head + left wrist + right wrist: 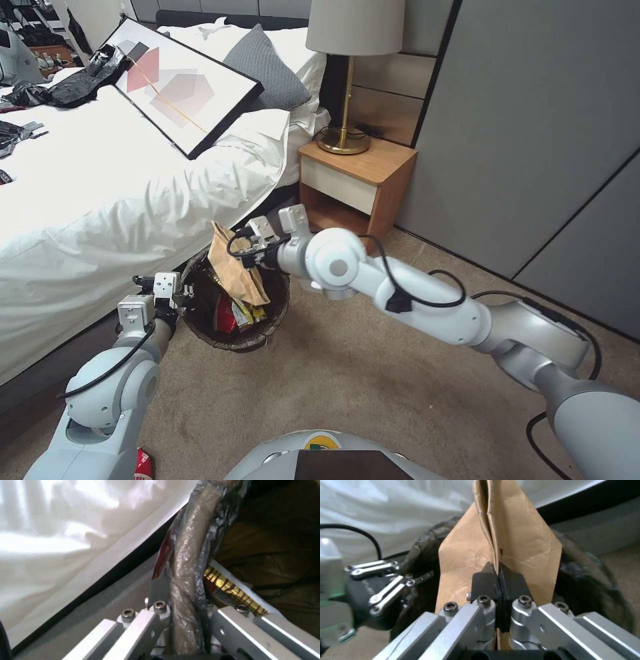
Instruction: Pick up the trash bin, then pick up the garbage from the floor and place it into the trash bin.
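The trash bin, lined with a dark bag, hangs just above the carpet beside the bed. My left gripper is shut on its bag-covered rim at the side nearest the bed. My right gripper sits over the bin's mouth, its black pads shut on a creased brown paper bag. The bag stands upright with its lower end inside the bin. Red and yellow wrappers lie in the bin, and a yellow striped one rests against the rim.
The white bed overhangs close to the bin and carries a framed picture and black bags. A wooden nightstand with a lamp stands behind. A small red item lies on the carpet by my base.
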Robot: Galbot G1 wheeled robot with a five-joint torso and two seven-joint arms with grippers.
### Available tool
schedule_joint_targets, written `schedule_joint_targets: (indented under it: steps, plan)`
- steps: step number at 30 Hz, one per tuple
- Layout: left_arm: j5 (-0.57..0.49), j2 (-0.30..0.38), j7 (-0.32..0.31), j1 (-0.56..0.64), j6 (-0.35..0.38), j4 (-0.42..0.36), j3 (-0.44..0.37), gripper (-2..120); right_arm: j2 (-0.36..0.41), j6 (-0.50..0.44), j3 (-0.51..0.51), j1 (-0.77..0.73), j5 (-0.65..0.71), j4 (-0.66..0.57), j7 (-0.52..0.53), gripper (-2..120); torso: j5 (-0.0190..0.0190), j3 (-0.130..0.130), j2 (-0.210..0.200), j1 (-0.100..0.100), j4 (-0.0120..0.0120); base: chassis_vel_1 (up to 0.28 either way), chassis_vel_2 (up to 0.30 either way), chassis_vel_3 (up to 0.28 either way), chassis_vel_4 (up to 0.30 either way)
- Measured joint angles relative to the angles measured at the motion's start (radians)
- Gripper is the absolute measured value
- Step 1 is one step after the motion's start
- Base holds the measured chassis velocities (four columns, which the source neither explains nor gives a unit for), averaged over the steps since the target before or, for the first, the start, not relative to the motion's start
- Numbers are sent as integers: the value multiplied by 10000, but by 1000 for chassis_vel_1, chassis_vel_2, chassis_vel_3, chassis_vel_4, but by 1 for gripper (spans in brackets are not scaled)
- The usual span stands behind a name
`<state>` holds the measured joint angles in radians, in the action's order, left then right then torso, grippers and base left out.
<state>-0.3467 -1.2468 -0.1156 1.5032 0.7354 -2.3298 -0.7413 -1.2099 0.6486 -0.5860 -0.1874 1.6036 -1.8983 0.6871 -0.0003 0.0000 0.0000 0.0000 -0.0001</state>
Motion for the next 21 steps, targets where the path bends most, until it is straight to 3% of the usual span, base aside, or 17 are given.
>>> schedule_joint_targets:
  steps: [7, 13, 20, 21]
  plan:
    - [2, -35, -4, -30, 3, 13, -26, 0, -655, -41, -213, -300, -701, 820, -175, 0, 2, 0, 0, 0, 2, 0, 0, 0, 0]
    - [-23, -15, 1, -30, 3, 18, -91, 0, -741, -41, -277, -445, -1075, 1173, -366, 0, 2, 0, 0, 0, 0, 0, 0, 0, 0]
    - [-30, -59, 29, -57, -5, 69, -60, 0, -733, -60, -239, -692, -1464, 1412, -300, 30, 3, 0, 0, 0, 0, 0, 0, 0, 0]
    - [-30, -59, 29, -57, -5, 69, -60, 0, -733, -60, -239, -692, -1464, 1412, -300, 30, 3, 0, 0, 0, 0, 0, 0, 0, 0]
